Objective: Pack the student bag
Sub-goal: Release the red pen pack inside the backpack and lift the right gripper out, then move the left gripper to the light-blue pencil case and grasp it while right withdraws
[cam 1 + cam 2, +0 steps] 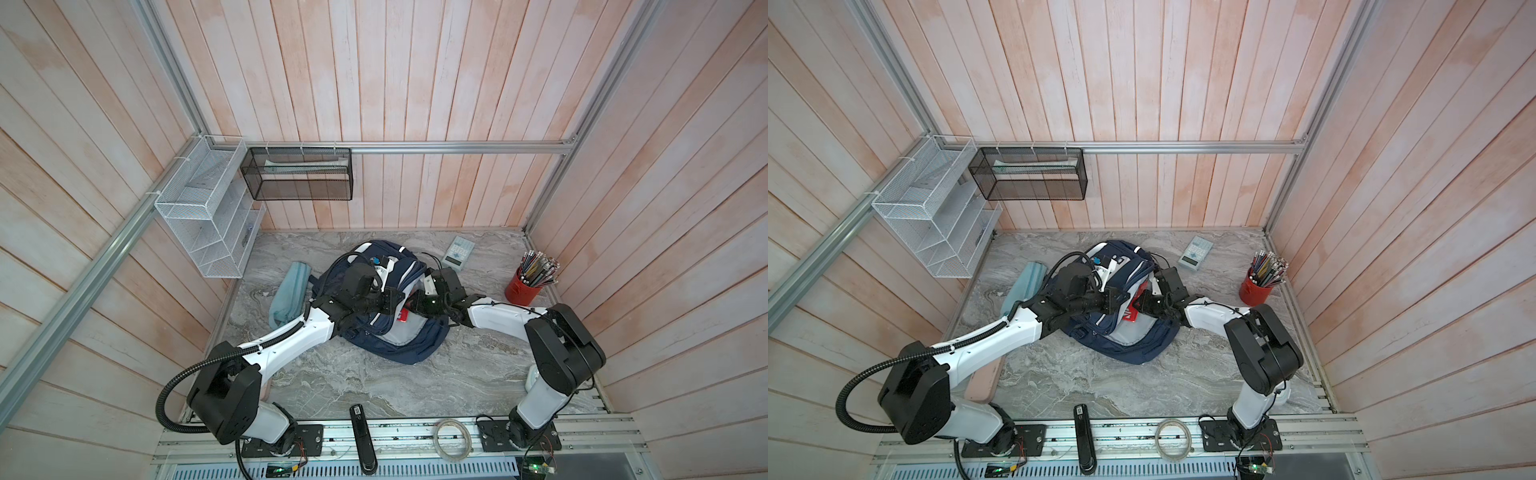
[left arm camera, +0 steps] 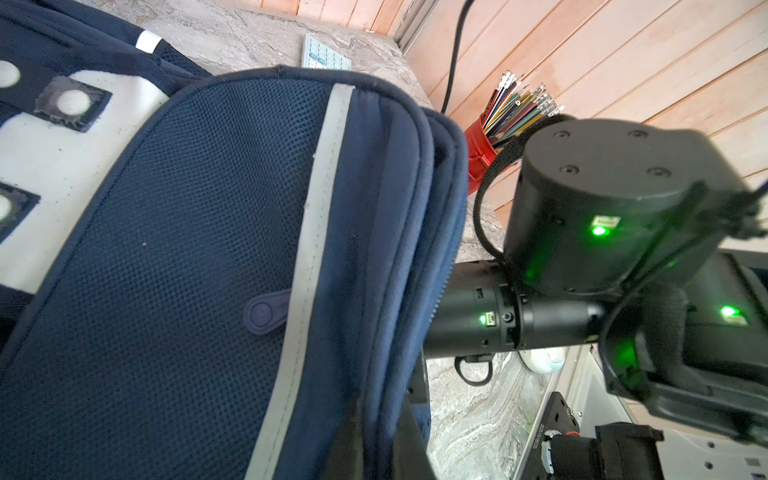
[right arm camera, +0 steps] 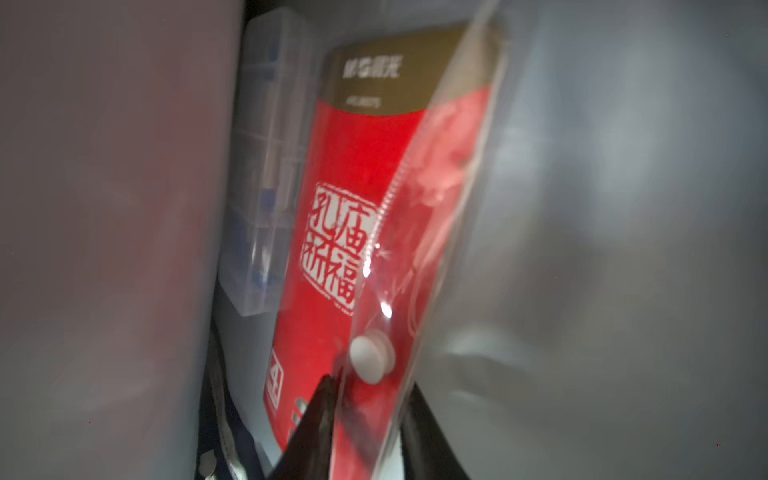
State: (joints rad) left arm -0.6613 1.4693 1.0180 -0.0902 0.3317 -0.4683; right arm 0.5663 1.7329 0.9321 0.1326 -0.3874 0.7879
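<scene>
The student bag [image 1: 397, 347], a large navy blue fabric backpack with pale reflective stripes and white studded patches, lies midway across the grey marble-patterned desk [image 1: 353, 386], set toward the back wall. Both arms meet over it. On the left gripper [image 2: 382, 424] the jaws are together, clamped on the piped rim of the bag's mesh-faced front panel, which stands raised off the body. The right arm's black barrel passes just beyond that rim. The right gripper [image 3: 371, 382] is inside the opening, with grey lining close on both sides. Its jaws stand either side of the bottom edge of a clear plastic snap pouch [image 3: 436, 187] showing a red printed cover with white seal characters, just by the white snap button; whether they press it, cannot tell. A clear plastic box [image 3: 266, 166] sits tight against the pouch, deeper in. In both top views a red corner shows at the bag's mouth. Room: a wide band of bare marble runs from the bag's front edge to the front rail. To the left, a light blue soft pouch [image 1: 289, 291] lies just beside the bag. At back right, a pale grey calculator [image 1: 457, 253] lies near the bag's top, apart from it. A red cup of pencils [image 1: 524, 291] stands near the desk's right edge, close to the right forearm. On the front rail lie a black stapler-like bar [image 1: 362, 436] and a clear tape roll [image 1: 453, 439].
</scene>
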